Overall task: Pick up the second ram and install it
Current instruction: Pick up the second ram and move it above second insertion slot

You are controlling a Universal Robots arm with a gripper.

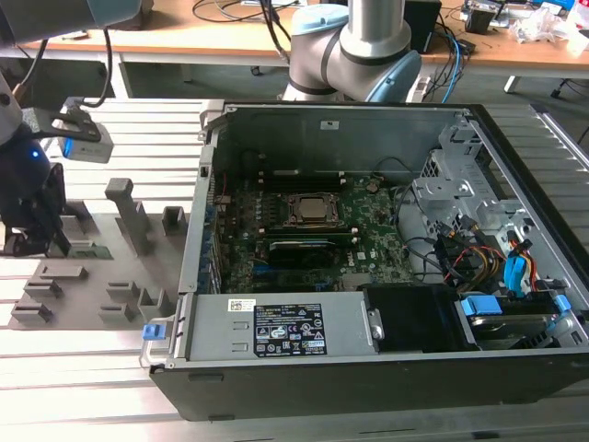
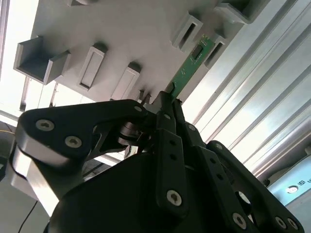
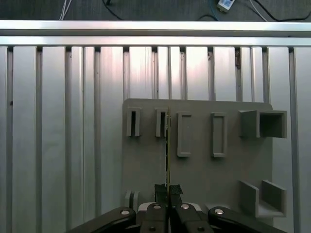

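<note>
Ram (image 2: 190,68) green, dark chips. Gripper (image 2: 166,99) black, silver screws. Fixture (image 3: 199,170) plain grey. Table (image 3: 58,121) silver, ribbed stripes. Motherboard (image 1: 373,230) green. Case (image 1: 368,391) seemingly black; clips (image 1: 480,306) blue. Wires (image 1: 474,256) red, yellow. Arm (image 1: 368,46) grey, pale-blue caps.

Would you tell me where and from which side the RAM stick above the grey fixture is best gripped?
I'd pinch the RAM stick across its flat faces at the top edge, coming down from above: it is held on edge above the grey fixture, leaving the lower edge free. The gripper is shut on it so.

Second ram (image 2: 193,63) in gripper above fixture plate (image 3: 146,160), computer case (image 1: 368,387) beside
</note>
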